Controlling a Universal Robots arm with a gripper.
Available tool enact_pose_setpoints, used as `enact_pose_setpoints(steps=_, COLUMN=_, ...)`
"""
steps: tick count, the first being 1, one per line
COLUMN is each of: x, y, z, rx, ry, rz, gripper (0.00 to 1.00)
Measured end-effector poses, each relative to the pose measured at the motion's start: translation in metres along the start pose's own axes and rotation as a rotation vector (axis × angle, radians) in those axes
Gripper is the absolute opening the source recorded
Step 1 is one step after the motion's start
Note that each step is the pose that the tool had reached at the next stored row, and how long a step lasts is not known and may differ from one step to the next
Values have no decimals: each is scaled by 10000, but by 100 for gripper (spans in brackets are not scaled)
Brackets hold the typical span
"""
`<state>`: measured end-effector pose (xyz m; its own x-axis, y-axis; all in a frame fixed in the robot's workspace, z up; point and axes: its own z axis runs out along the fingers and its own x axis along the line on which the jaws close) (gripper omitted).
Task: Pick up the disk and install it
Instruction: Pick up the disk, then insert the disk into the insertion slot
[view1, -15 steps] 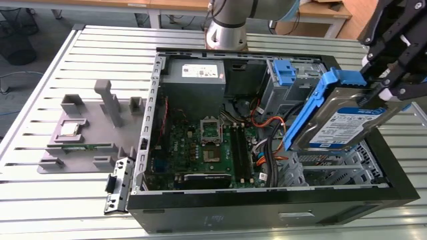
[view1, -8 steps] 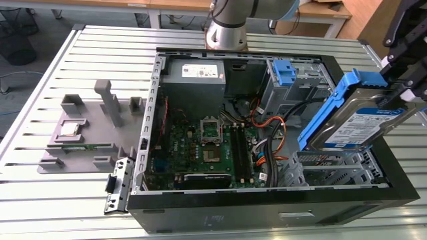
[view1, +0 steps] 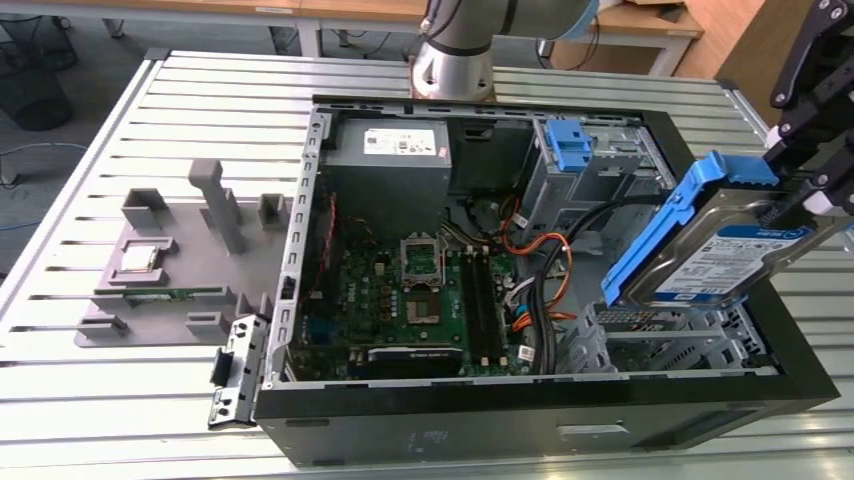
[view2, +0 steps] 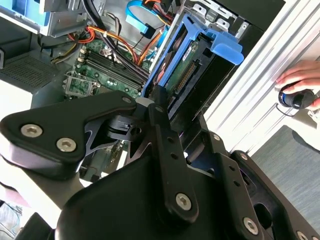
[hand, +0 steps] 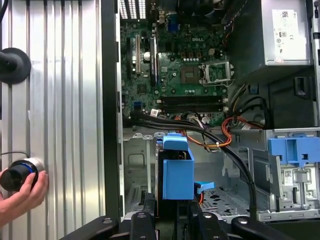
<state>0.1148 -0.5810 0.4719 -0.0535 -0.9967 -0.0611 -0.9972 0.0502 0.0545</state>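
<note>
1. Noting the gripper (view1: 801, 200) clamping the disk (view1: 714, 250), fingers pressing firmly on its upper end at the exterior view's right.
2. Observing the disk hanging tilted in the air above the open computer case (view1: 534, 425), over the corner nearest the exterior view's right, label face turning toward that camera and blue carrier frame running round its edges.
3. Confirming the same grip in both wrist views: the gripper (view2: 160, 100) (hand: 172, 215) pinching the disk (view2: 192, 60) (hand: 177, 172), blue frame end pointing away from the fingers and toward the case interior.
4. Recording the green motherboard (view1: 414, 290) lying on the case floor, with orange and black cables (view1: 541, 245) trailing between it and the metal drive cage (view1: 627, 150).
5. Recording the grey power supply (view1: 387, 145) sitting against the far case wall, and a bare blue bracket (view1: 567, 145) standing in the drive cage beside it.
6. Noting a grey fixture (view1: 187, 250) resting on the slatted table (view1: 107, 400), well apart from the case toward the exterior view's left.
7. Noting a person's hand (hand: 25, 195) (view2: 300, 77) closing around a round black knob (hand: 15, 175) on the table outside the case.
</note>
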Motion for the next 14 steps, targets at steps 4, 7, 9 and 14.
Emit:
enact_pose_setpoints(steps=4, x=1, y=-6, z=15, rx=0, ry=1, rz=1, gripper=35)
enact_pose_setpoints(steps=7, x=4, y=-7, z=19, rx=0, ry=-1, rz=0, gripper=35)
enact_pose_setpoints(steps=9, x=18, y=-8, z=23, rx=0, ry=-2, rz=0, gripper=35)
enact_pose_setpoints(steps=14, x=34, y=-12, z=81, rx=1, ry=2, rz=1, gripper=35)
